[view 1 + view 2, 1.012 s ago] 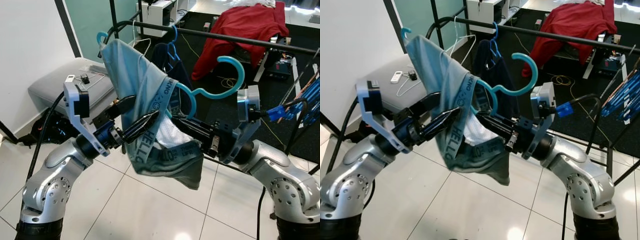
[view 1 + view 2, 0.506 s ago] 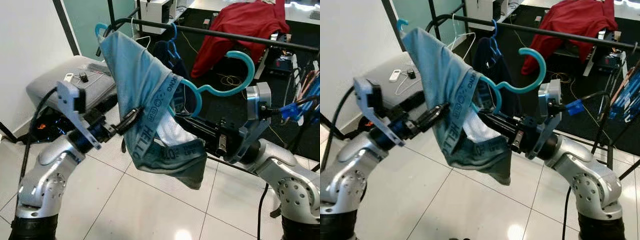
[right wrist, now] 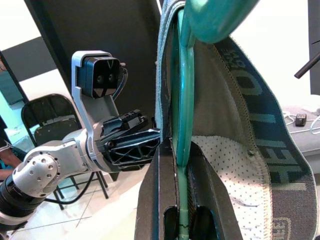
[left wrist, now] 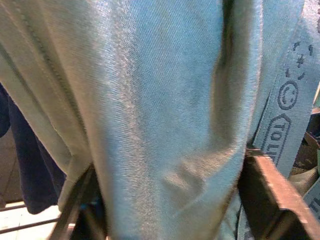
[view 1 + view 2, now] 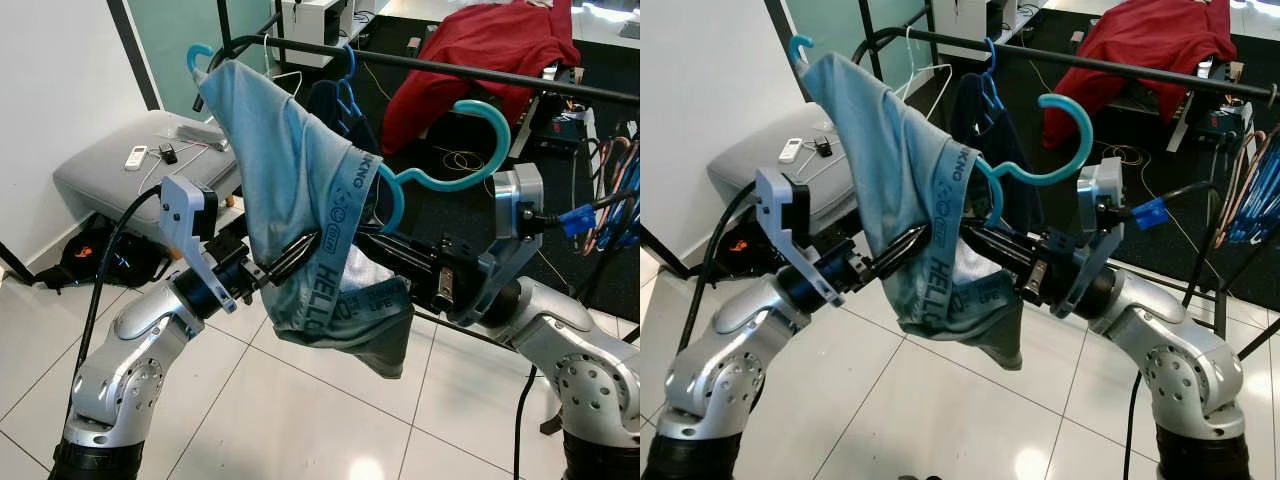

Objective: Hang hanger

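The right gripper point(image 3: 181, 210) was clamped on the lower bar of the teal hanger point(image 5: 440, 178), its two black fingers point(image 3: 150, 200) pressed to either side of the thin plastic. The left gripper point(image 5: 290, 262) had its fingers spread, with a fold of the light blue garment point(image 5: 290, 170) lying between them; in the left wrist view the fabric point(image 4: 150, 115) hung across the gap and a finger point(image 4: 270, 195) showed on each side of it.

The hanger was held in front of the robot, between the two arms and below the black clothes rail point(image 5: 450, 70). Its long axis ran up and to the robot's left, one tip point(image 5: 200, 55) poking out of the garment near the rail's curved end, while its big open hook point(image 5: 480, 130) rose on the right with the opening facing left. The garment was draped over the hanger and sagged in a heap beneath it, the printed waistband point(image 5: 335, 230) running down its front.

On the rail behind hung a dark navy garment point(image 5: 330, 105) on a blue hanger point(image 5: 345, 75), just beside the teal hanger's path, and a white wire hanger point(image 5: 925, 75) nearer the rail's end. A red cloth point(image 5: 480, 50) lay over something behind the rail. A grey padded bench point(image 5: 120, 165) with a small white remote point(image 5: 133, 156) on it stood to the left on the white tiled floor point(image 5: 300, 400).
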`<state>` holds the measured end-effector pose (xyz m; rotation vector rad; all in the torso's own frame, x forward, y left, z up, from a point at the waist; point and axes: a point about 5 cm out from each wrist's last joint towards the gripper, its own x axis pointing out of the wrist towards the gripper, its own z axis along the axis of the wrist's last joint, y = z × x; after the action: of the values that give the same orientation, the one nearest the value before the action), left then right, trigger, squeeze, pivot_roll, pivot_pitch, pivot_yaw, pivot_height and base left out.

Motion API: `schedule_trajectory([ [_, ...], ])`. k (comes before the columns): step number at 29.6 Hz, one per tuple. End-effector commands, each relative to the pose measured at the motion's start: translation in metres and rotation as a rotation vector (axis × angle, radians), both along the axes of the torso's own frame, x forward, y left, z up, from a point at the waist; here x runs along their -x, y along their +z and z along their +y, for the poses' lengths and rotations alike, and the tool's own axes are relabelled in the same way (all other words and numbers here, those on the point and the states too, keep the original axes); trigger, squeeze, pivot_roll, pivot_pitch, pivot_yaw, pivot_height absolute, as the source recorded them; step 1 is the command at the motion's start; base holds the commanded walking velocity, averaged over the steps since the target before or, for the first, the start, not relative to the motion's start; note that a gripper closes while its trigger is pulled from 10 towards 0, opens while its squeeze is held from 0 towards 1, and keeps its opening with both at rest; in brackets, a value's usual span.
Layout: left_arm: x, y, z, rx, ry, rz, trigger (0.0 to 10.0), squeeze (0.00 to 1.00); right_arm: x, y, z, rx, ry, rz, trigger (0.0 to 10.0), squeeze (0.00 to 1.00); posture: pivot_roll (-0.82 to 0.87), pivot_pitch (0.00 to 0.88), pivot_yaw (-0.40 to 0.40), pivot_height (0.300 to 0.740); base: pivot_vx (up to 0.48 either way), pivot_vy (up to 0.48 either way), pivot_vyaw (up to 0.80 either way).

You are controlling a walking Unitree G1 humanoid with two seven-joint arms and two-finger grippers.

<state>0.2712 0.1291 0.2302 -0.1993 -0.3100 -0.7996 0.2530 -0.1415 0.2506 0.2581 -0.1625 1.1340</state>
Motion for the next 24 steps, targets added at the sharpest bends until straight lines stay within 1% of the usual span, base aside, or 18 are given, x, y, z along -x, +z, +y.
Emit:
schedule_trajectory([
  [1,0.001,0.000,0.003,0.011,0.010,-0.002,0.0,0.00,0.002,0.005,0.001,-0.004,0.019,-0.018,10.0,0.00,-0.12,0.104,0.023,0.740,0.000,0.000,0.00],
  [4,-0.001,0.003,0.007,0.014,0.034,-0.015,0.0,0.00,0.002,0.005,0.001,-0.004,0.014,-0.017,10.0,0.00,-0.12,0.106,0.023,0.740,0.000,0.000,0.00],
  [5,-0.004,0.008,0.017,0.015,0.080,-0.033,0.0,0.00,0.000,0.003,0.000,0.008,-0.005,-0.010,10.0,0.00,-0.12,0.111,0.023,0.740,0.000,0.000,0.00],
  [6,-0.004,0.008,0.017,0.015,0.080,-0.033,0.0,0.00,0.000,0.003,0.000,0.008,-0.005,-0.010,10.0,0.00,-0.12,0.111,0.023,0.740,0.000,0.000,0.00],
  [7,-0.007,0.012,0.026,0.018,0.123,-0.048,0.0,0.00,-0.001,0.001,-0.001,0.016,-0.018,-0.006,10.0,0.00,-0.12,0.113,0.022,0.740,0.000,0.000,0.00],
  [8,-0.010,0.017,0.040,0.023,0.184,-0.067,0.0,0.00,-0.002,-0.001,-0.003,0.031,-0.036,0.002,10.0,0.00,-0.12,0.116,0.022,0.740,0.000,0.000,0.00],
  [9,-0.010,0.017,0.040,0.023,0.184,-0.067,0.0,0.00,-0.002,-0.001,-0.003,0.031,-0.036,0.002,10.0,0.00,-0.12,0.116,0.022,0.740,0.000,0.000,0.00],
  [11,-0.014,0.027,0.064,0.046,0.279,-0.093,0.0,0.00,-0.003,-0.006,-0.008,0.064,-0.063,0.016,10.0,0.00,-0.12,0.118,0.023,0.740,0.000,0.000,0.00],
  [12,-0.014,0.027,0.064,0.046,0.279,-0.093,0.0,0.00,-0.003,-0.006,-0.008,0.064,-0.063,0.016,10.0,0.00,-0.12,0.118,0.023,0.740,0.000,0.000,0.00],
  [13,-0.016,0.032,0.077,0.056,0.324,-0.108,0.0,0.00,-0.003,-0.009,-0.010,0.087,-0.071,0.025,10.0,0.00,-0.12,0.118,0.023,0.740,0.000,0.000,0.00],
  [14,-0.016,0.032,0.077,0.056,0.324,-0.108,0.0,0.00,-0.003,-0.009,-0.010,0.087,-0.071,0.025,10.0,0.00,-0.12,0.118,0.023,0.740,0.000,0.000,0.00],
  [15,-0.018,0.038,0.091,0.074,0.378,-0.124,0.0,0.00,-0.002,-0.013,-0.012,0.122,-0.077,0.038,10.0,0.00,-0.12,0.118,0.023,0.740,0.000,0.000,0.00],
  [16,-0.018,0.038,0.091,0.074,0.378,-0.124,0.0,0.00,-0.002,-0.013,-0.012,0.122,-0.077,0.038,10.0,0.00,-0.12,0.118,0.023,0.740,0.000,0.000,0.00],
  [17,-0.018,0.045,0.103,0.089,0.422,-0.141,0.0,0.00,-0.001,-0.019,-0.014,0.173,-0.079,0.052,10.0,0.00,-0.12,0.118,0.023,0.740,0.000,0.000,0.00],
  [18,-0.018,0.050,0.111,0.103,0.450,-0.153,0.0,0.00,0.000,-0.025,-0.014,0.213,-0.077,0.068,10.0,0.00,-0.12,0.121,0.026,0.740,0.000,0.000,0.00],
  [21,-0.018,0.050,0.111,0.103,0.450,-0.153,0.0,0.00,0.000,-0.025,-0.014,0.213,-0.077,0.068,10.0,0.00,-0.12,0.121,0.026,0.740,0.000,0.000,0.00],
  [22,-0.018,0.052,0.115,0.111,0.463,-0.159,0.0,0.00,0.002,-0.029,-0.015,0.243,-0.074,0.079,10.0,0.00,-0.12,0.120,0.026,0.740,0.000,0.000,0.00],
  [24,-0.018,0.052,0.115,0.111,0.463,-0.159,0.0,0.00,0.002,-0.029,-0.015,0.243,-0.074,0.079,10.0,0.00,-0.12,0.120,0.026,0.740,0.000,0.000,0.00],
])
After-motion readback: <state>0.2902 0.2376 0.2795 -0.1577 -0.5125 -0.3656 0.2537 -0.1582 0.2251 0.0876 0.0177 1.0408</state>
